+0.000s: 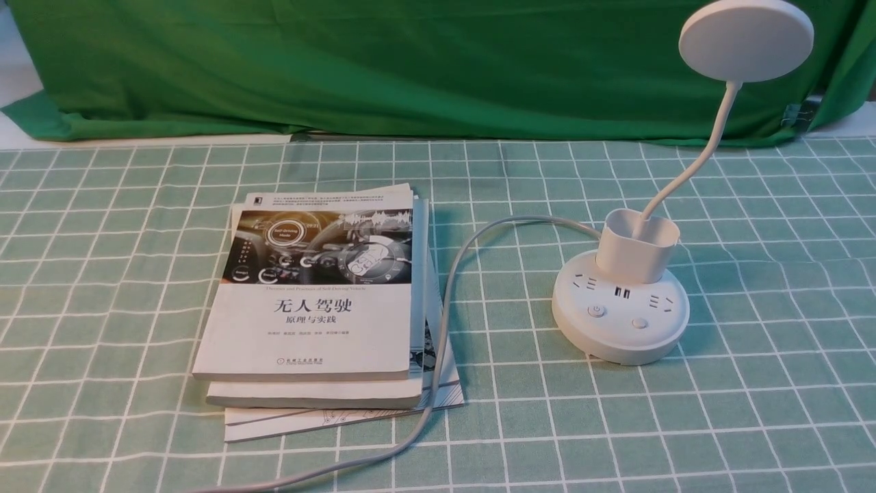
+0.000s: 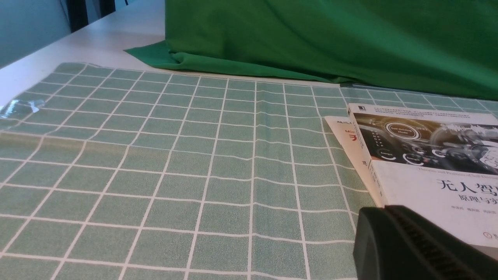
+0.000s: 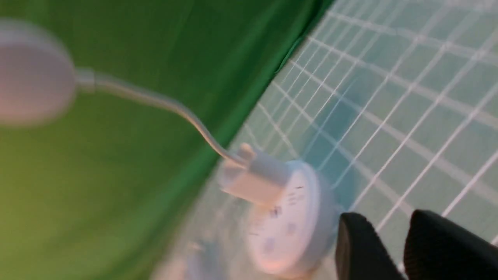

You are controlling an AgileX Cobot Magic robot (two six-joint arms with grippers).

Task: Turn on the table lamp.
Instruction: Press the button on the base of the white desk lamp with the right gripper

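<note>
The table lamp [image 1: 619,311] is sitting unlit at the right, its buttons untouched. The right gripper [image 3: 400,249] is hovering near it, fingers narrowly apart. Nothing is pressed yet; the left gripper's [image 2: 412,249] opening I cannot tell.

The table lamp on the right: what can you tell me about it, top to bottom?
The table lamp looks like white plastic. A flat round disc head tops a thin curved neck, which rises from a cup-shaped holder on a round base. The base carries sockets and two round buttons. It stands upright on the checked cloth, apparently unlit. A grey cord runs from it past the books.
</note>
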